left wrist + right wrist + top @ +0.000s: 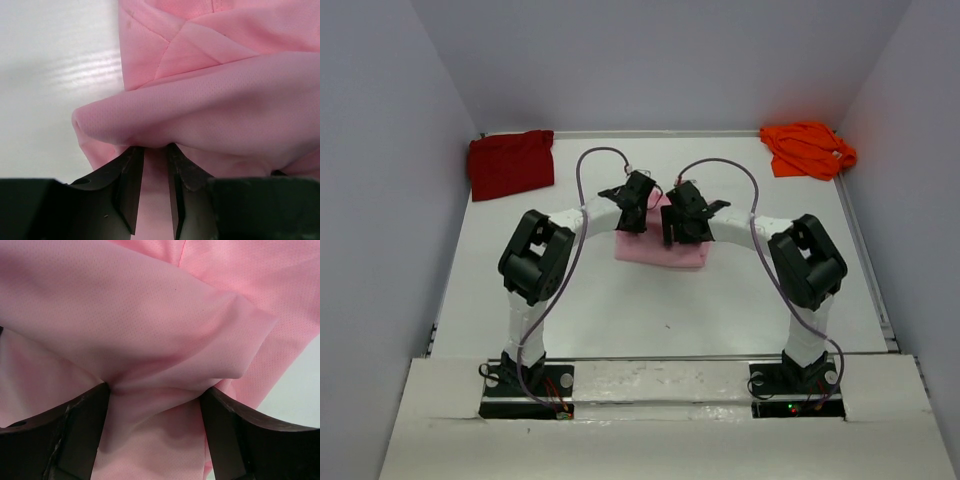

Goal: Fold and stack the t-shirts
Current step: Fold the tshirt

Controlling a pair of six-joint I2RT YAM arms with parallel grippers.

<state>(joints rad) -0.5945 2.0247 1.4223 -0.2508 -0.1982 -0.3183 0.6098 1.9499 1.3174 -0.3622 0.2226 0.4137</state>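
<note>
The light pink t-shirt [665,250] lies partly folded in the middle of the table, and both grippers are over its middle. My left gripper [635,205] has its jaws nearly together on a fold of the pink cloth [210,110], with its tips [155,147] hidden under that fold. My right gripper [682,215] has its jaws wide apart, and pink cloth [165,325] bunches loosely between them [155,390]. The dark red t-shirt [510,163] lies folded at the back left. The bright orange t-shirt [807,148] lies crumpled at the back right.
White table [650,310] with raised rims at the left, right and back. Grey walls close in on three sides. Both arm bases stand at the near edge, and their cables arch over the table's middle.
</note>
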